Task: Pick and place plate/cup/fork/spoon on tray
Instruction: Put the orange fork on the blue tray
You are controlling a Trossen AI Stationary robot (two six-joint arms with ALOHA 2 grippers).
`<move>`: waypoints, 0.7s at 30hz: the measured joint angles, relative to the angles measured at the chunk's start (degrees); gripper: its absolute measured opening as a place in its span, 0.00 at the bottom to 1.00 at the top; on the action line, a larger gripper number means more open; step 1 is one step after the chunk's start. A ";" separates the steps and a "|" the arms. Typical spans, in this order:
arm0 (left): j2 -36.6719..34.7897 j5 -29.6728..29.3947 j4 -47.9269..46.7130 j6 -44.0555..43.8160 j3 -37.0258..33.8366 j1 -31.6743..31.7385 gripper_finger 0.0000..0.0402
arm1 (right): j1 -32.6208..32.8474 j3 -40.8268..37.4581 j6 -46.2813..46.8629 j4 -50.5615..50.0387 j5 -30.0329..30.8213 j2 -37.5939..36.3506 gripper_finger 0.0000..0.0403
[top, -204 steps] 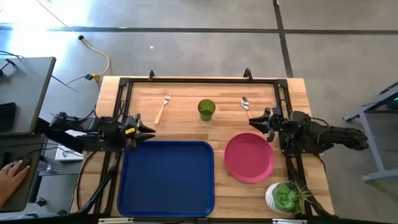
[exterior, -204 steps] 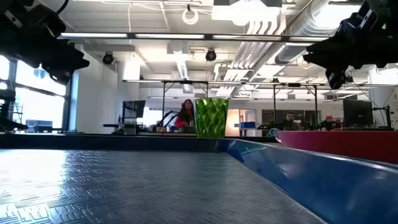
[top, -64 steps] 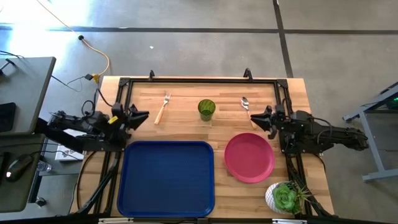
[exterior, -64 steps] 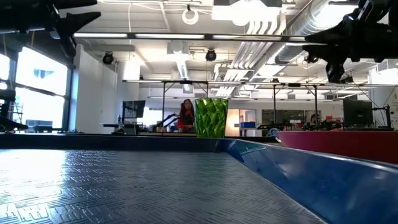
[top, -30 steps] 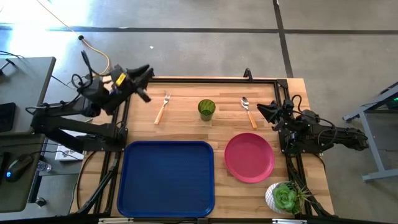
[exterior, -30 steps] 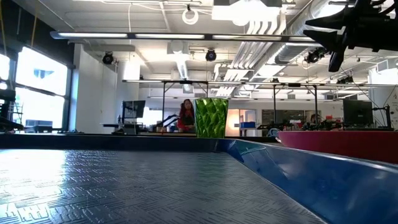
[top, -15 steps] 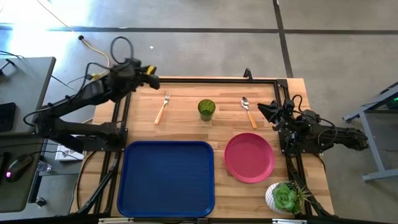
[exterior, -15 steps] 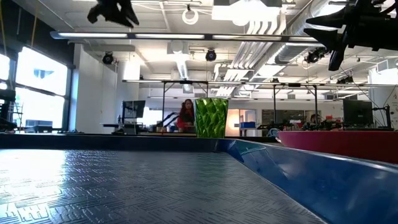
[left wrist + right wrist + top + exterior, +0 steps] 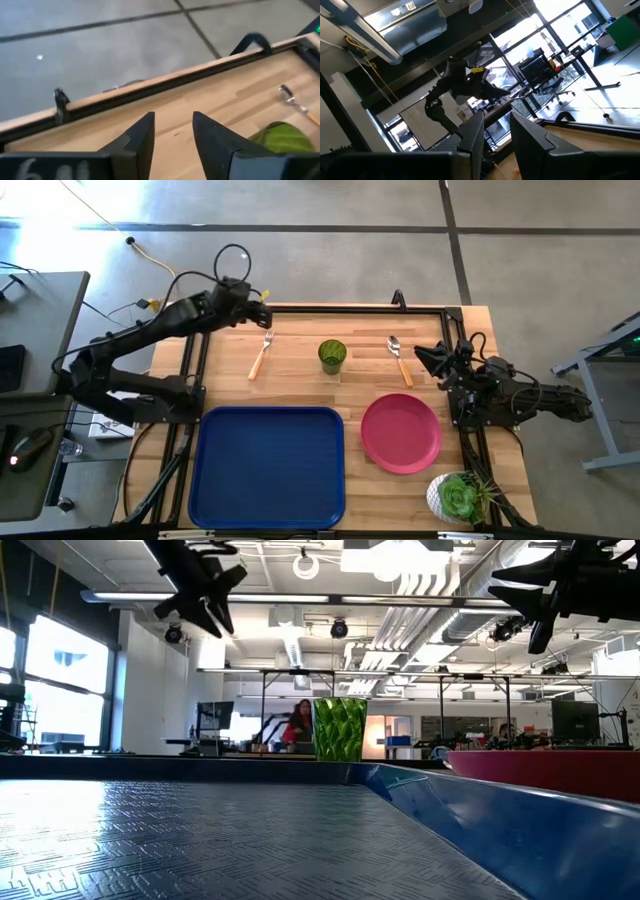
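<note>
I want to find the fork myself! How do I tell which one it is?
Look past the big blue tray to the table's far edge. The fork lies left of the green cup, near the left gripper. It has pointy tines, while the spoon has a round bowl.

1. Counter [image 9: 300, 385]: light wooden butcher-block top with a black frame along its edges.
2. White pot with a green succulent [image 9: 455, 498] stands at the counter's near right corner.
3. Grey desk [image 9: 35, 330] sits beside the counter on the left; a computer mouse [image 9: 30, 445] lies on it.
4. Yellow cable [image 9: 150, 275] trails over the grey concrete floor.
5. Low view: a person in red [image 9: 297, 727] is seated far back in the room.
</note>
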 joint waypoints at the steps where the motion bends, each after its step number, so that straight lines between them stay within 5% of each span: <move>1: 0.63 0.00 -0.31 -0.90 0.00 0.33 0.34 | 0.00 0.00 -0.05 0.00 0.32 0.01 0.22; 7: 5.18 2.73 -7.30 -6.69 0.00 2.41 0.42 | 0.00 0.00 -0.05 0.00 1.50 0.01 0.22; 21: 18.69 9.43 -12.12 -7.74 0.00 3.15 0.41 | 0.01 0.00 -1.24 0.00 3.69 0.01 0.22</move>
